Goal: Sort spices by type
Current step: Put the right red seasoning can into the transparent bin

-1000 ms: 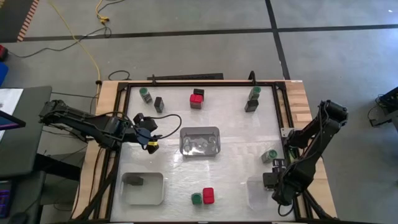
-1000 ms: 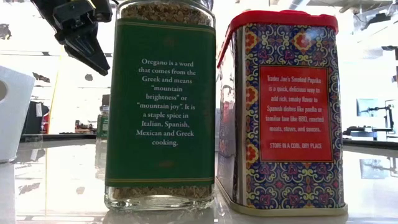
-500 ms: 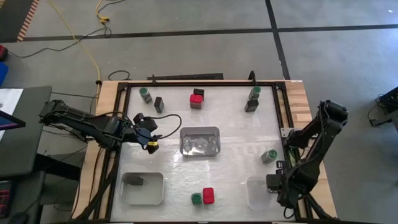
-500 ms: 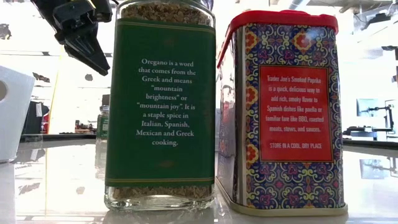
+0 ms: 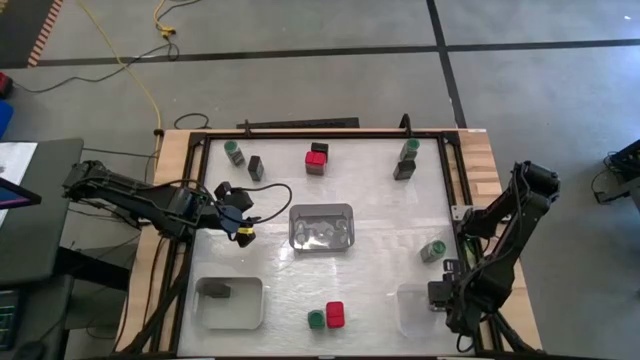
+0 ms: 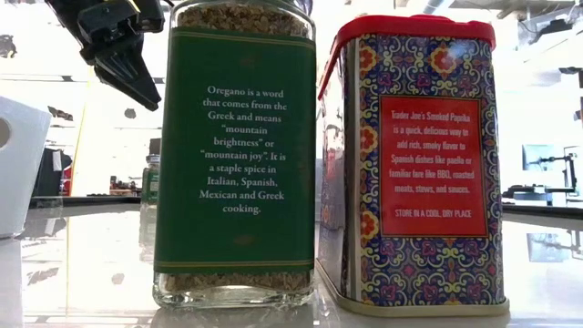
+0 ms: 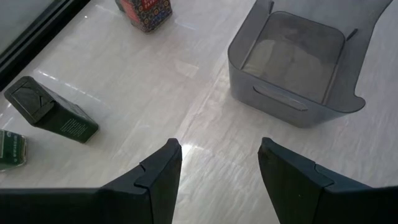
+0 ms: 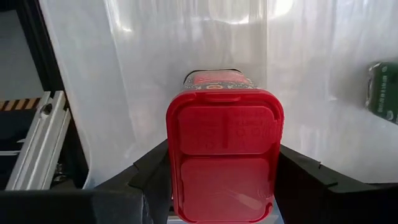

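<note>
The left gripper (image 5: 243,231) hung over the left side of the table (image 5: 380,215), a bit left of the grey tray (image 5: 322,228) in the middle. Its two dark fingers (image 7: 158,174) were spread apart and had nothing between them. Near it, at the back left, stood a green-lidded jar (image 5: 233,151) and a dark box (image 5: 256,167) just beside it. Down at the front left sat a white tray (image 5: 230,302) with one small dark thing (image 5: 220,291) inside.

At the back, in the middle, a red-topped box (image 5: 316,160) stood touching another dark one (image 5: 319,148). At the front, in the middle, a green oregano jar (image 6: 234,155) and a red paprika tin (image 6: 414,164) stood side by side, very close together.

At the back right were a second green jar (image 5: 409,148) and a dark box next to it (image 5: 403,169). A third green jar (image 5: 434,250) stood upright near the right edge.

The right gripper (image 5: 437,293) was at the front right corner, over a clear tray (image 5: 410,310). Its fingers (image 8: 149,171) were pinching a red-lidded tin (image 8: 224,152) from both sides.
</note>
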{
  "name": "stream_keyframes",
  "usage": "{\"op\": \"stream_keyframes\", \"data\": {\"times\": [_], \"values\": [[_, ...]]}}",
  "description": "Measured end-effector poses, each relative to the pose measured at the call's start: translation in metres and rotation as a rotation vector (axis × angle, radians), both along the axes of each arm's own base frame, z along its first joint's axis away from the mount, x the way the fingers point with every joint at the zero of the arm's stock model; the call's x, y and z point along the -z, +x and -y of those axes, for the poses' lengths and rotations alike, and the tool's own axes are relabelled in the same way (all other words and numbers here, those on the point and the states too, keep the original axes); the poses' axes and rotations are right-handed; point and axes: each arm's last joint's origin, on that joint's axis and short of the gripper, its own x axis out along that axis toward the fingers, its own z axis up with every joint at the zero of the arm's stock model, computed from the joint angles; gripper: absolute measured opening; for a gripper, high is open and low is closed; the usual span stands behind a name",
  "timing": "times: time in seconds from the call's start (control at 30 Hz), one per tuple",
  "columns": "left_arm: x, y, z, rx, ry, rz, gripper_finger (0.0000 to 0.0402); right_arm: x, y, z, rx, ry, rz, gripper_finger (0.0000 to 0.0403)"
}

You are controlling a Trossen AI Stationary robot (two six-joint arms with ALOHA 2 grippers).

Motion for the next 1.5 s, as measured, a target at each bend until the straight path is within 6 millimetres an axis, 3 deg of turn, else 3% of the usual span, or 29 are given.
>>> {"op": "stream_keyframes", "data": {"times": [0.53,1.5], "values": [[0.0,0.0,0.0,0.0,0.0,0.0,0.0203,0.0091,0.0044,-0.0086,-0.012,-0.002,-0.008,0.0245],[0.0,0.0,-0.0001,0.0,0.0,0.0,0.0203,0.0092,0.0046,-0.0051,-0.017,-0.027,-0.029,0.0245]]}}
